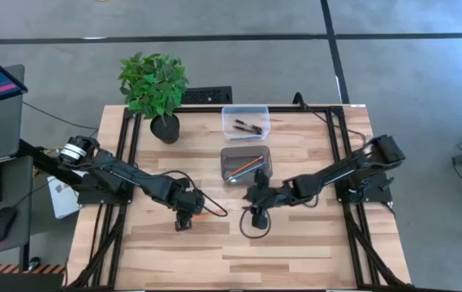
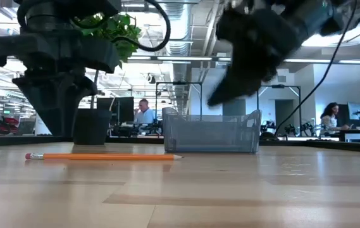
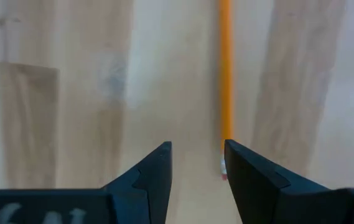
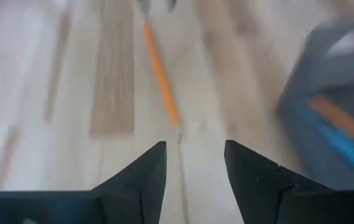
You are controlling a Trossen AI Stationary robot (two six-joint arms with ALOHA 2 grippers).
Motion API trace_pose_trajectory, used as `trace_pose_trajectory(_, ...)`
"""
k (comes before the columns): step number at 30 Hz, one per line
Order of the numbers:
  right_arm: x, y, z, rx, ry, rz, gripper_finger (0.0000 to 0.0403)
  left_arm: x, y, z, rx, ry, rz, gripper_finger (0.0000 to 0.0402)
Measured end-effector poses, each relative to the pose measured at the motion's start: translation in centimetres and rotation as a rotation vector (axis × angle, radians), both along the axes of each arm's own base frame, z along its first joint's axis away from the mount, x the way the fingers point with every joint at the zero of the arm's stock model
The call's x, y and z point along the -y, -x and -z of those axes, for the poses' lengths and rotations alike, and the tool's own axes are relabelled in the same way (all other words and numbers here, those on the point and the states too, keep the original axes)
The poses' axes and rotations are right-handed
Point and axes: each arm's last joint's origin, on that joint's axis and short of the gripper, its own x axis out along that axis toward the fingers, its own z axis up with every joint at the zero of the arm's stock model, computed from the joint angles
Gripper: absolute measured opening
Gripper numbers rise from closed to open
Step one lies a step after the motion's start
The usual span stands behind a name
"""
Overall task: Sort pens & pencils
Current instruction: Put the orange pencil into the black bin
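Orange pencil [image 2: 104, 156] lies flat, crosswise, tip toward right pincer [image 1: 256, 212].

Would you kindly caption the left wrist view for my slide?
Left tool, open, hovers over the wooden table beside an orange pencil.

We see an orange pencil [image 2: 104, 156] lying flat on the desk [image 2: 230, 196] at the left of the frame, its eraser end toward the left edge. Behind it, at centre, stands a grey plastic tray [image 2: 211, 133]. A dark plant pot [image 2: 92, 127] sits at left. Two dark arms hang blurred from above. People sit in the room beyond.
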Motion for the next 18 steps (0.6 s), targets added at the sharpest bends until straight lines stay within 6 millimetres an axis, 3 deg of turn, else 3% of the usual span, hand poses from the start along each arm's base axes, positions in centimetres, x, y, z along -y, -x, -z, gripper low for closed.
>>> trace_pose_trajectory(8, -1.5, -3.5, 3.9, -0.136, -0.075, -0.111, 0.0186, -0.4, 0.5, 0.4, -0.029, -0.063, -0.011, 0.0138)
trace_pose_trajectory(18, -1.7, -6.3, 5.1, -0.161, -0.156, -0.176, 0.0186, -1.1, 2.0, 2.5, -0.086, -0.074, -0.067, 0.0138)
